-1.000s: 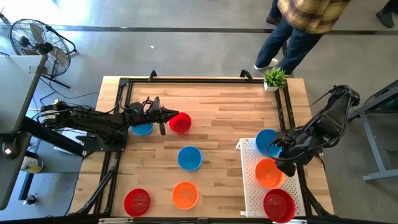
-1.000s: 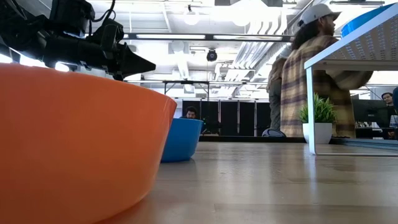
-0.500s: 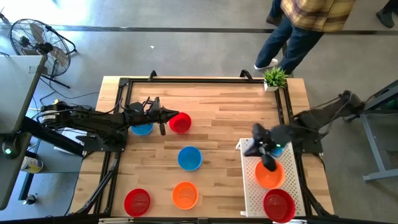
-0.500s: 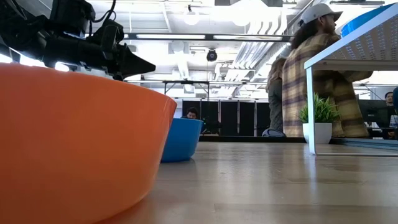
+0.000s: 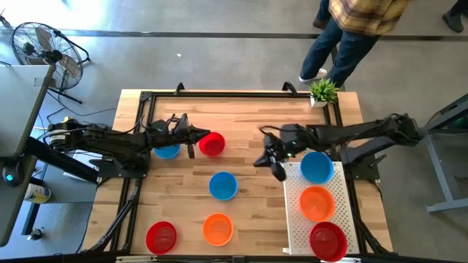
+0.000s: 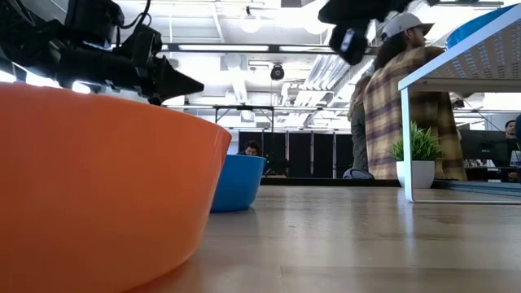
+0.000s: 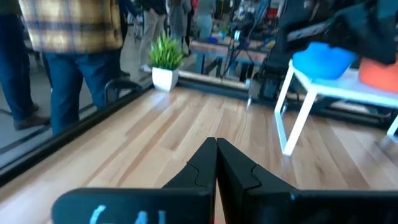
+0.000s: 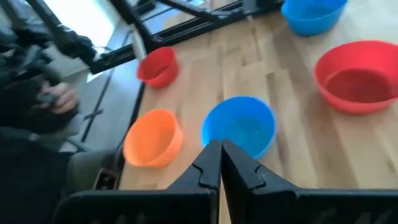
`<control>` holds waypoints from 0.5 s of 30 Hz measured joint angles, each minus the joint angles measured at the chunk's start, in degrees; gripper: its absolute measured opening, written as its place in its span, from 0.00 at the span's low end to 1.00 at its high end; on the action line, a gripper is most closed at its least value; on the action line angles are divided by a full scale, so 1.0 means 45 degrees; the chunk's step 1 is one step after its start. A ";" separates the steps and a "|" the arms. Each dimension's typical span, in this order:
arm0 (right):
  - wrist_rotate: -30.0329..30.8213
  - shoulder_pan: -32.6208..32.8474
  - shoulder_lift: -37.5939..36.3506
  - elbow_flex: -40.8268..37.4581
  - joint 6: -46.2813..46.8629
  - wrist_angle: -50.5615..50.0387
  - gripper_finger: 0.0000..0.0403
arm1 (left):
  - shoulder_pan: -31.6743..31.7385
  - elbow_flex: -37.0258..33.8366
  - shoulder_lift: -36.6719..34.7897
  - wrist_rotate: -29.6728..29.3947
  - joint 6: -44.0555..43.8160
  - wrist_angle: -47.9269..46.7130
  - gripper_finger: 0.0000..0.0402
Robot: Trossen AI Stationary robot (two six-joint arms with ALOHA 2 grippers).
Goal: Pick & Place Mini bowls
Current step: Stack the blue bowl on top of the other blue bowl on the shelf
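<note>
Mini bowls lie on the wooden table: a red bowl point(image 5: 212, 144), a blue bowl point(image 5: 167, 151) under the left arm, a blue bowl point(image 5: 223, 185) in the middle, and an orange bowl point(image 5: 217, 229) and a red bowl point(image 5: 161, 237) near the front. A blue point(image 5: 316, 166), an orange point(image 5: 316, 202) and a red bowl point(image 5: 327, 241) sit on the white tray point(image 5: 294, 219). My left gripper point(image 5: 199, 136) is shut, level and raised beside the far red bowl. My right gripper point(image 5: 262, 161) is shut in the air left of the tray, pointing down toward the middle blue bowl point(image 8: 239, 127).
A small potted plant point(image 5: 322, 91) stands at the far right corner. A black frame point(image 5: 219, 95) runs round the table. A person in a plaid shirt point(image 5: 351, 29) stands beyond the far edge. Bare wood lies between the middle blue bowl and the tray.
My right gripper has swung from over the tray toward the table's left and a little toward the far edge, turning as it went. It now hangs over bare wood and shows at the top of the low view. The tray's bowls have stayed put.
</note>
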 joint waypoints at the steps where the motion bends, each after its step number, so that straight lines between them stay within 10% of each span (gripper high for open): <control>1: 0.0004 -0.0124 0.0304 0.0290 -0.0009 -0.0055 0.01 | -0.0002 0.0000 0.0000 0.0041 0.0002 0.0185 0.00; 15: 0.1019 -0.0498 0.6146 0.4519 0.1151 -0.2680 0.25 | 0.0001 -0.1297 -0.0001 -0.0705 0.0441 0.2209 0.00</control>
